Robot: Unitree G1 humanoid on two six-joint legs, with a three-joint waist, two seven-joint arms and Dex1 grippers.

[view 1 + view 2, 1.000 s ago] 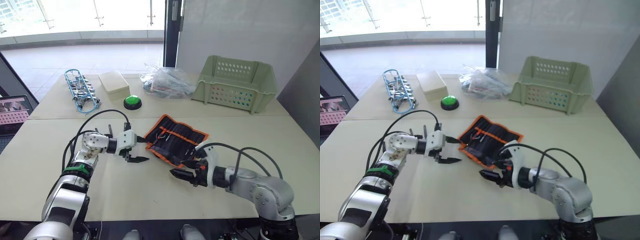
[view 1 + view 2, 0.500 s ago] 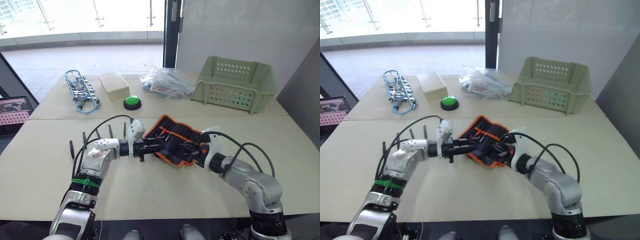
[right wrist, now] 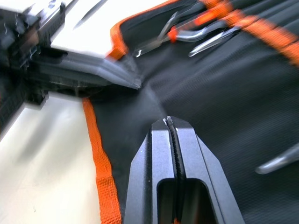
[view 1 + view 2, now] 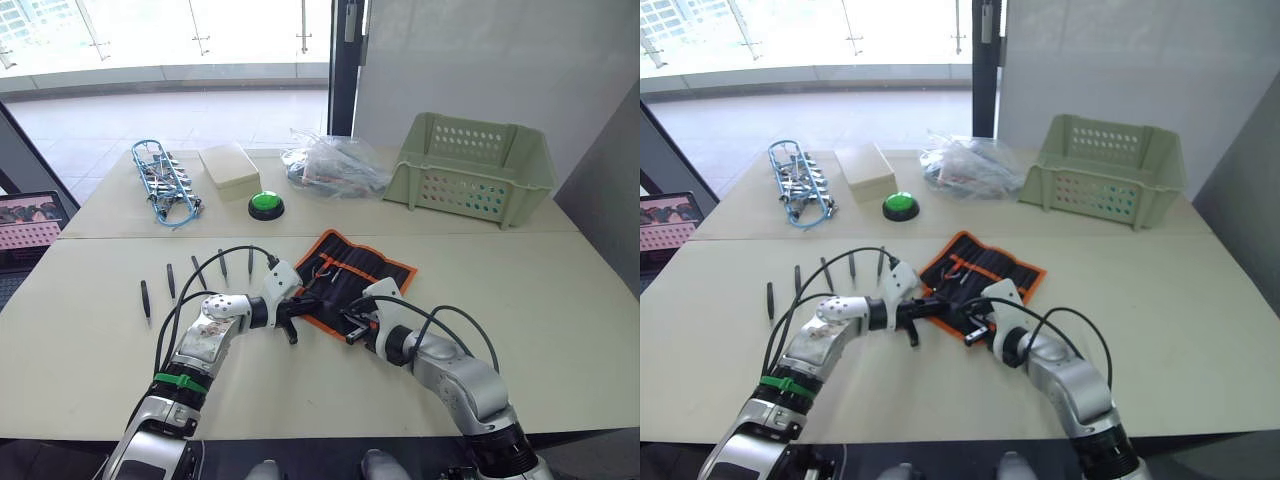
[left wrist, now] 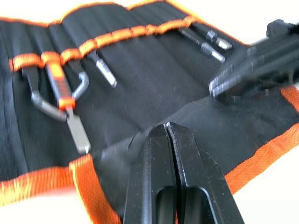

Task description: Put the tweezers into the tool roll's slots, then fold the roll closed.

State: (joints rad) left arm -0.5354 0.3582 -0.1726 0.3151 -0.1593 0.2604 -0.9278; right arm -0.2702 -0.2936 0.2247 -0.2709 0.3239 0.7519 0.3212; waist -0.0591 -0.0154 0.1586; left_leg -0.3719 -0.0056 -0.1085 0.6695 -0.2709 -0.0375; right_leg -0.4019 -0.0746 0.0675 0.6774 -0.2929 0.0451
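While the tool roll [image 4: 352, 281] lies open on the desk [image 4: 560, 300], both hands pinch its near flap. Left hand [image 5: 167, 135] and right hand [image 3: 168, 122] are clenched on fabric. Tweezers [image 4: 146, 299] lie at nine o'clock.

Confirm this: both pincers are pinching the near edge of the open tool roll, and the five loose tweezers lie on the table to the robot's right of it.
One thing is off: the tweezers lie to the robot's left of the tool roll, as the left eye view shows. The rest holds: left pincer and right pincer are shut on the roll's near edge.
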